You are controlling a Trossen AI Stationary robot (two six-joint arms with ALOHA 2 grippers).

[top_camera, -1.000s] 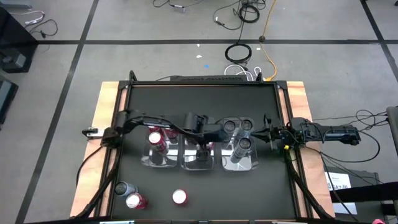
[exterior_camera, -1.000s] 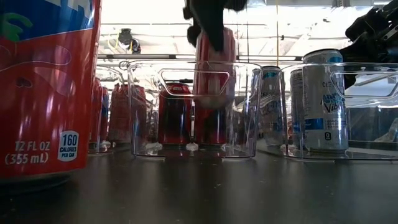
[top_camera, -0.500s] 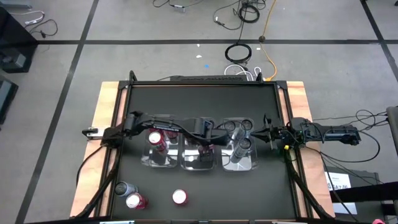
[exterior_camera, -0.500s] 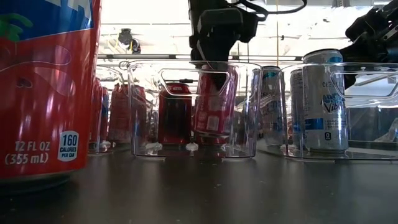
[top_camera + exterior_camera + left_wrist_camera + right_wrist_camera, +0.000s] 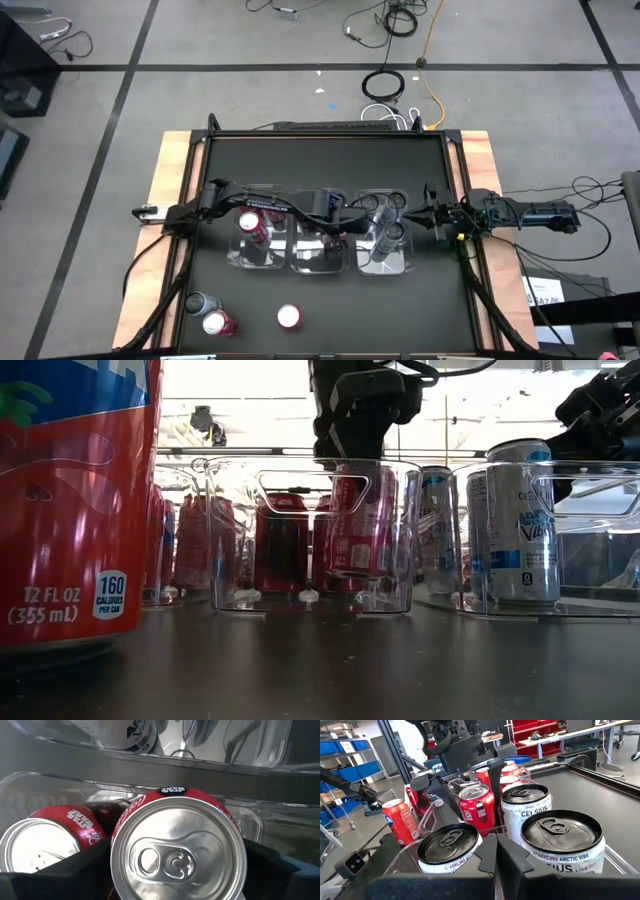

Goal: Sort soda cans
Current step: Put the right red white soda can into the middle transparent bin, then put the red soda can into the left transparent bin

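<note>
My left gripper (image 5: pixel 335 222) reaches down into the middle clear bin (image 5: pixel 318 262) and is shut on a red soda can (image 5: pixel 355 540); its silver top (image 5: pixel 177 855) fills the left wrist view. Another red can (image 5: pixel 45 840) stands beside it in the same bin. The left bin (image 5: pixel 240 258) holds red cans (image 5: pixel 250 222). The right bin (image 5: pixel 405 262) holds silver cans (image 5: pixel 388 232). At the table's right edge my right gripper (image 5: pixel 495 865) waits shut, with nothing in it. Three loose cans (image 5: pixel 218 323) stand near the front edge. My left gripper pinches the red can between its two fingers (image 5: pixel 75 870), on opposite sides of the can's wall just under the top rim (image 5: pixel 116 865). The fingers come from above, pointing steeply down. The can stands upright, low inside the middle bin; whether its base rests on the bin's floor, I cannot tell.
The three bins stand side by side across the table's middle, their walls close around the held can. A red can (image 5: pixel 80 500) stands very near the low camera. Bare dark tabletop (image 5: pixel 320 170) lies behind the bins.
My left gripper has come down with the red can, from partly inside the middle bin to deeper inside it. Half a second ago the can hung tilted; now it stands upright. The fingers have stayed on the can.
</note>
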